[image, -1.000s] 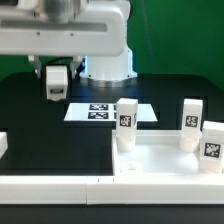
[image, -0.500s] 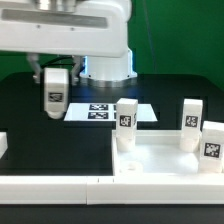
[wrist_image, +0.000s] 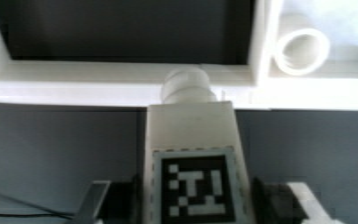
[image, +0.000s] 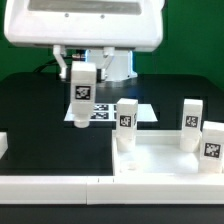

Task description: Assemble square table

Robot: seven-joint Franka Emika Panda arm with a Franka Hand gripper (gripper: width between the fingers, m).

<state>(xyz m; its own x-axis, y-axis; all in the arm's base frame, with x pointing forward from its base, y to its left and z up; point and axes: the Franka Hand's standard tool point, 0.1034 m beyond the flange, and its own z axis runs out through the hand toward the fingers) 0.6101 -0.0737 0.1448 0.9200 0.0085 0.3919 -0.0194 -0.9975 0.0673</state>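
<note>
And here's the pincer (wrist_image: 194,192), jaws clamped on either side of a stubby white plastic leg (image: 81,96) with a black-and-white square tag on its face. In the wrist view the dark fingers (wrist_image: 105,197) press the leg's flanks right beside the tag, and the leg's rounded peg end points away from the hand. In the exterior view the leg hangs upright, well clear of the black table (image: 30,120), its peg end down — held that way, I'd say, so it can be lowered straight into a socket.

Just beyond it lies the flat white marker board (image: 105,112), and to the exterior view's right of that sits the white plastic square panel (image: 165,158) with its raised rim. Three more tagged white legs already stand upright on that panel: one at the far corner (image: 126,125) closest to the carried leg, two (image: 192,124) (image: 212,140) at the exterior view's right. The wrist view shows a round open socket (wrist_image: 300,50) ahead, likely the target, though the carried leg is not over it.

Compared with a second ago, big change: the arm has swung toward the panel, carrying the leg from above the bare table to the marker board's edge, and it looms larger and nearer the camera. The panel and standing legs haven't budged.
</note>
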